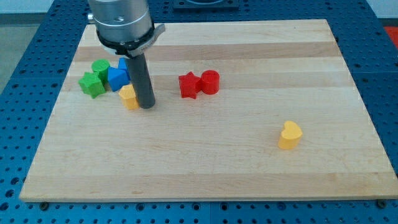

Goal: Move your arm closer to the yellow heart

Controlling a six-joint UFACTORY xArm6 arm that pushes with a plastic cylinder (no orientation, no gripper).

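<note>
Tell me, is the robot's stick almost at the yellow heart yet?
Not yet. My tip sits at the view's left, right beside a small yellow block and near the blue and green blocks. The yellow heart sits alone at the view's lower right, past the red blocks. Nothing looks done; the whole slide across the board is left.

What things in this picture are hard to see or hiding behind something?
- The blue blocks: in the camera view the rod covers their right part, so I cannot tell their shapes or count.
- The small yellow block: it sits right beside my tip on the view's left; whether they touch is unclear, and its shape looks six-sided.
- The arm: cut off by the view's top edge.
</note>
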